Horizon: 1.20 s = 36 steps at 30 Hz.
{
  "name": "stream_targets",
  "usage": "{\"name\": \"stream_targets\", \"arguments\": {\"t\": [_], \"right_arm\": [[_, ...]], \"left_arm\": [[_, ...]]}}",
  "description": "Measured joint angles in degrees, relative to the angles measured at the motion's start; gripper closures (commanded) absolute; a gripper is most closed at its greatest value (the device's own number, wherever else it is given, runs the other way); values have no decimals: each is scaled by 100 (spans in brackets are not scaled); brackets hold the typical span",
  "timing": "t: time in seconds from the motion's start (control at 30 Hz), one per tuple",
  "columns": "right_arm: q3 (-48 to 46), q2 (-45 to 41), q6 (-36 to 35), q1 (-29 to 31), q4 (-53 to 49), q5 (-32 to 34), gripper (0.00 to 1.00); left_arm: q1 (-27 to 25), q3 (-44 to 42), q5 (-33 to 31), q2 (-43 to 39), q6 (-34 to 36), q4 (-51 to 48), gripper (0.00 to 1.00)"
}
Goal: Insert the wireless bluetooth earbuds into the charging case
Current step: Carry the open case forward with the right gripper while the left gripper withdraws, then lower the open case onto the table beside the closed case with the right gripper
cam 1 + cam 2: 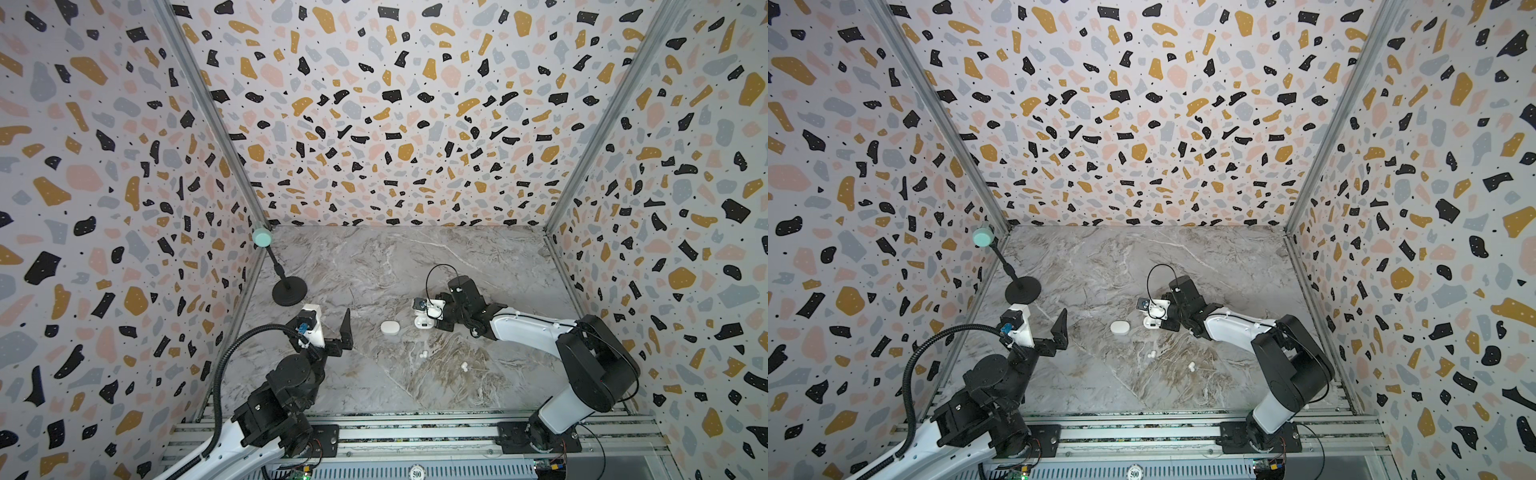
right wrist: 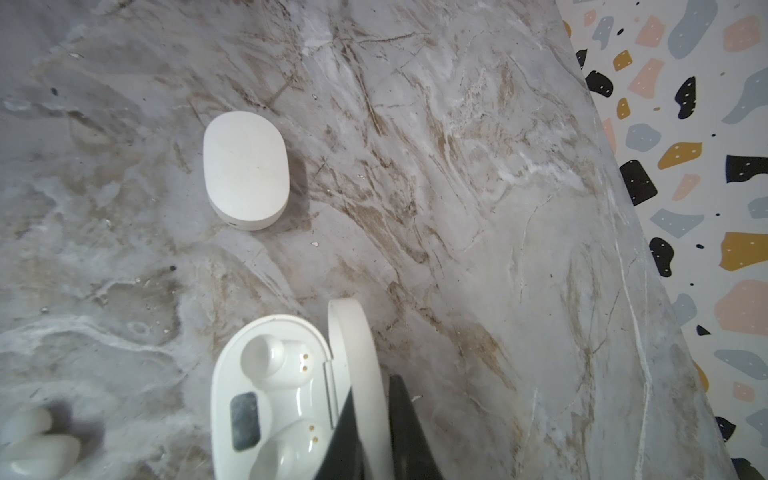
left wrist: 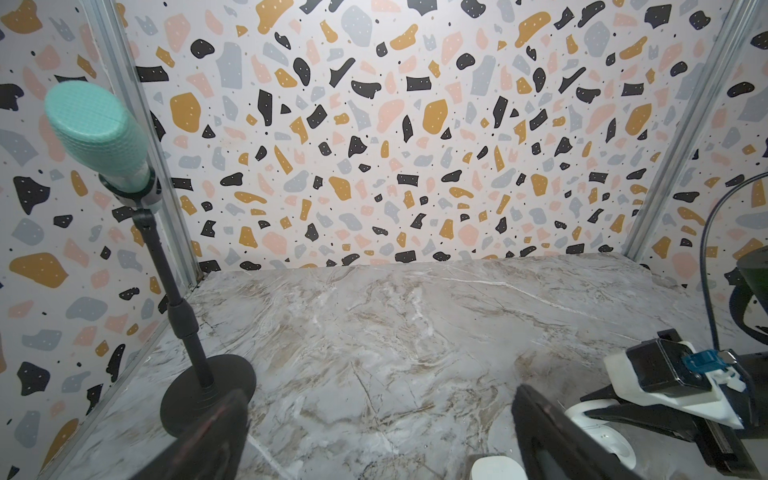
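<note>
charging case [image 2: 270, 399]: open, sockets empty, lid [image 2: 357, 332] clamped between right gripper [image 2: 374, 386] fingers | left gripper [image 3: 378, 392]: fingers wide apart | earbuds [image 1: 423, 354]: loose on table [image 1: 374, 270], near case | advice: lid to be held steady during insertion

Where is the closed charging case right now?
In both top views the closed case lies centrally, just left of the open case, not touching it.

We see the left arm [image 1: 286, 386] and right arm [image 1: 582, 365], both with black joints and glossy white links. A ribbed black hose [image 1: 217, 407] feeds the left arm and a thin black cable [image 1: 427, 286] the right. The left tool [image 3: 378, 395] has black tapered fingers [image 3: 540, 432] and a white camera mount [image 1: 316, 332].
</note>
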Motion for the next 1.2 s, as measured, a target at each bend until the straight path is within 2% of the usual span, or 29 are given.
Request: {"name": "stream_targets", "arguments": {"t": [1.2], "right_arm": [[144, 732, 4, 149, 299, -197, 100]], "left_arm": [[9, 0, 66, 39, 39, 0, 0]]}}
